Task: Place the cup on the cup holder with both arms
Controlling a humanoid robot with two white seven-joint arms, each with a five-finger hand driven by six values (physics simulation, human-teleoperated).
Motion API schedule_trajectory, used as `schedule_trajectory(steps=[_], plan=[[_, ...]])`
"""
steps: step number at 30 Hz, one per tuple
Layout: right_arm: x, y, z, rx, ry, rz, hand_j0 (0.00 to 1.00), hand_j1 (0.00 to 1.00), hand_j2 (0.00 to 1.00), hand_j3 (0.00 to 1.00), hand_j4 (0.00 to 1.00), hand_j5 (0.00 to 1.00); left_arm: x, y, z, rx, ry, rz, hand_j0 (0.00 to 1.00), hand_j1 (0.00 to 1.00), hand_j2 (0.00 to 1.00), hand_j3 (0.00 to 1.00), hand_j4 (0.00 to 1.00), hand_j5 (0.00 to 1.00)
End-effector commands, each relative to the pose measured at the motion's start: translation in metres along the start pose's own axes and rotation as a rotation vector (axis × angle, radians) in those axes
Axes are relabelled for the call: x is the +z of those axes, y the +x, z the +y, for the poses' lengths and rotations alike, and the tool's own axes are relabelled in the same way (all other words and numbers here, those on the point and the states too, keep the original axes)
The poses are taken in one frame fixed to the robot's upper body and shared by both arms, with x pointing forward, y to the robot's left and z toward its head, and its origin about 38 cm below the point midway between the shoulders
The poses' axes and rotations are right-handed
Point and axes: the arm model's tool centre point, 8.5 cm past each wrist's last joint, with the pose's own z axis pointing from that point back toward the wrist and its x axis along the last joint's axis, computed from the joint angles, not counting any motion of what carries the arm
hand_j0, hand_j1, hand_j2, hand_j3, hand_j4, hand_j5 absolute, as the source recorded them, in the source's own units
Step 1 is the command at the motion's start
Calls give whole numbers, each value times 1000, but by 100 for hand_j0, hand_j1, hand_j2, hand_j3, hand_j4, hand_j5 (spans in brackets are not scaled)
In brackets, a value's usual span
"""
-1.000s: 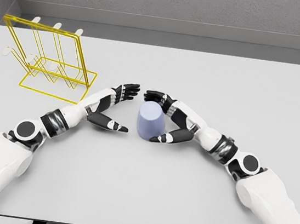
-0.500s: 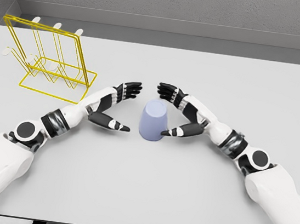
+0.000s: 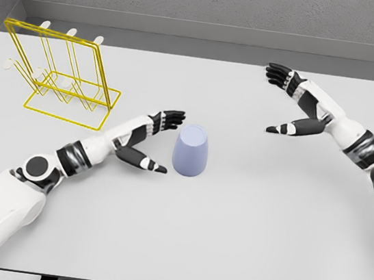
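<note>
Cup (image 3: 191, 151) stands between spread left hand (image 3: 147, 137) and right hand (image 3: 295, 104).

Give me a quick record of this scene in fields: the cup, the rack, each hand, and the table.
cup: lavender cup, upside down on the table, near the middle, held by nothing
cup holder: yellow wire cup holder with white-tipped pegs, at the table's far left, no cup on it
left hand: left hand open, just left of the cup, fingers spread toward it; contact unclear
right hand: right hand open, far to the right of the cup, holding nothing
table: grey table
</note>
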Motion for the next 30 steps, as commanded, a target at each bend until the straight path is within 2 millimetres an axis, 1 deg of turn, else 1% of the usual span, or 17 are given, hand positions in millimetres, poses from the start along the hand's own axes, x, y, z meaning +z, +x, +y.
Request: schedule_trajectory(steps=[1, 2, 4, 5, 6, 7, 9, 10, 12, 14, 15, 16, 17, 19, 21, 24, 30], plan=[[16, -2, -5, 21, 21, 48, 100, 100, 100, 100, 100, 100, -3, 0, -6, 1, -17, -9, 100, 100, 100, 100, 100, 100], [18, -2, -4, 27, 34, 58, 100, 100, 100, 100, 100, 100, -5, 0, -8, 3, -20, -14, 100, 100, 100, 100, 100, 100], [24, 3, -11, 48, 35, 64, 100, 100, 100, 100, 100, 100, -7, 1, -8, 7, -18, -19, 100, 100, 100, 100, 100, 100], [15, 13, -11, 85, 68, 46, 100, 100, 100, 100, 100, 100, -8, 2, -6, 4, -14, -20, 100, 100, 100, 100, 100, 100], [17, 14, -12, 108, 81, 61, 100, 100, 100, 100, 100, 100, -10, 2, -7, 8, -14, -24, 100, 100, 100, 100, 100, 100], [22, 16, -17, 144, 94, 86, 100, 100, 100, 100, 100, 100, -12, 3, -7, 10, -13, -29, 100, 100, 100, 100, 100, 100], [26, 14, -18, 281, 186, 173, 100, 100, 100, 100, 100, 100, -13, 3, -7, 13, -9, -32, 100, 100, 100, 100, 100, 100], [29, 17, -26, 354, 177, 206, 100, 100, 100, 100, 100, 100, -13, 3, -7, 12, -10, -32, 100, 100, 100, 100, 100, 100], [44, 26, -52, 509, 91, 268, 100, 100, 100, 100, 100, 100, -16, 4, -9, 15, -10, -37, 100, 100, 100, 100, 100, 100], [43, 39, -66, 632, 89, 292, 100, 100, 100, 100, 100, 100, -22, 0, -14, 33, -8, -40, 100, 100, 100, 100, 100, 100], [35, 48, -66, 683, 118, 279, 100, 100, 100, 100, 100, 100, -22, 0, -13, 34, -6, -38, 100, 100, 100, 100, 100, 100], [37, 60, -78, 737, 110, 286, 100, 100, 100, 100, 100, 100, -22, 0, -13, 35, -4, -40, 100, 100, 100, 100, 100, 100], [36, 64, -82, 758, 89, 282, 100, 100, 100, 100, 100, 100, -20, 0, -11, 35, 0, -36, 100, 100, 100, 100, 100, 100], [37, 58, -78, 780, 117, 303, 100, 100, 100, 100, 100, 100, -17, -4, -9, 41, 7, -21, 100, 100, 100, 100, 100, 100], [36, 57, -75, 806, 152, 317, 100, 100, 100, 100, 100, 100, -17, -4, -5, 40, 12, -16, 100, 100, 100, 100, 100, 100], [34, 59, -73, 809, 151, 302, 100, 100, 100, 100, 100, 100, -18, -5, -5, 49, 9, 6, 100, 100, 100, 100, 100, 100], [34, 51, -64, 795, 176, 310, 100, 100, 100, 100, 100, 100, -21, -7, -9, 55, 2, 10, 100, 100, 100, 100, 100, 100]])
